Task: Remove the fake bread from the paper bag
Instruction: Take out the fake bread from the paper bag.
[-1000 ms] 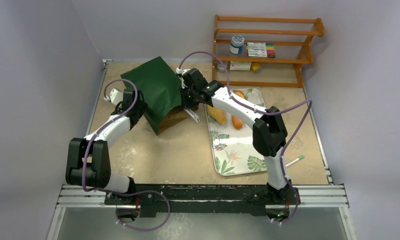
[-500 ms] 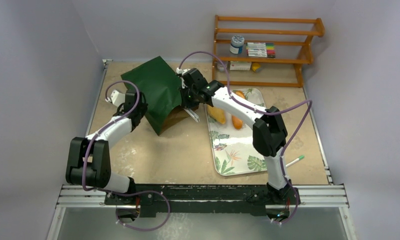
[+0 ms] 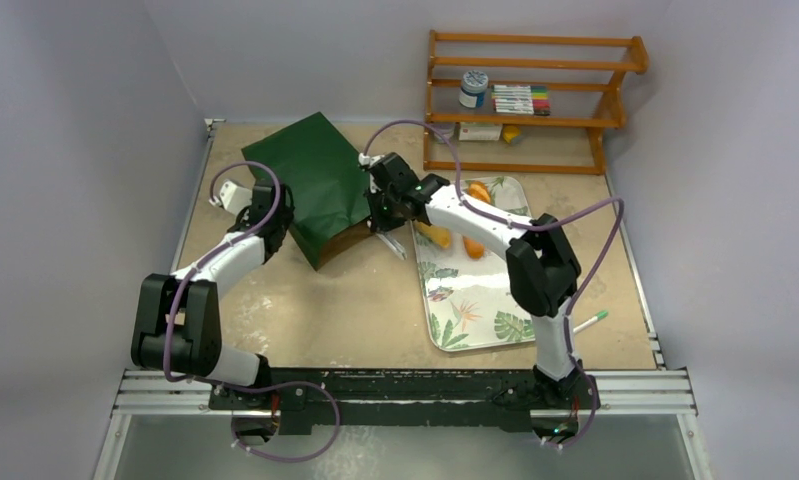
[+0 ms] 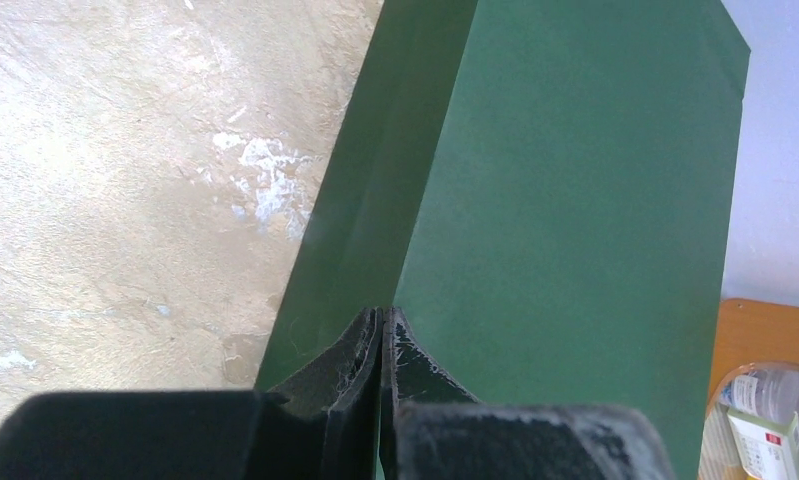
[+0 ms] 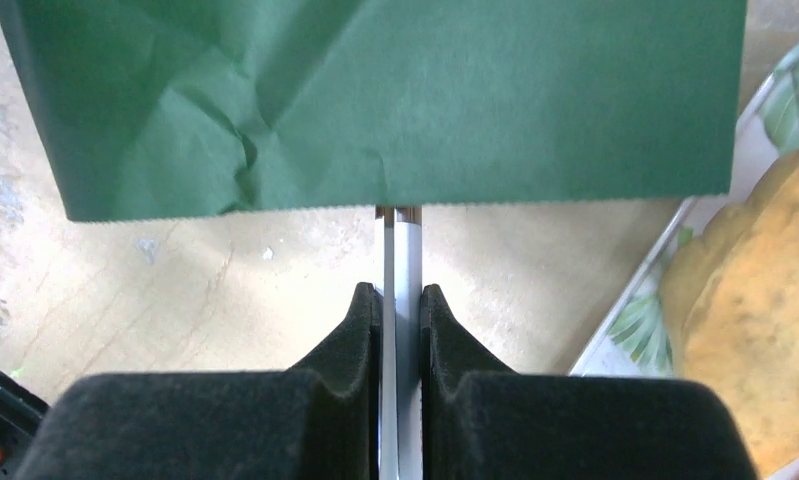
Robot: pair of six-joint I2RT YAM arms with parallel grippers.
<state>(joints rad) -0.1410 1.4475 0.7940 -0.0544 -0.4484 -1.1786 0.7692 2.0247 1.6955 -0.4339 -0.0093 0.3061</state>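
**Paper bag** (image 3: 315, 180): dark green, lying on the surface (image 3: 305, 310), left of centre and toward the far side.
- Its long axis ran from the far side toward the arm bases, slanting right as it came nearer.
- The closed end pointed away from the arms.
- The mouth was at the near-right end. Brown showed inside it, facing the leaf-patterned tray (image 3: 475, 310).

**Fake bread** (image 3: 472, 243): golden-orange loaves lay on the far half of the tray, outside the bag and just right of its mouth. You could not see whether any bread was inside the bag.

**Your left arm:** the elbow sat low near the surface's left edge, and the forearm angled far and right to the bag's left long side. The left gripper (image 4: 382, 320) was closed tight, pinching a fold of the green paper.

**Your right arm:** the elbow was raised over the tray, and the forearm stretched far and left to the bag's mouth. The right gripper (image 5: 400, 290) was clamped on a thin white tool (image 5: 400, 250). The tool's tip met the bag's serrated mouth edge.

**Also present:** a wooden shelf (image 3: 535, 100) at the far right.
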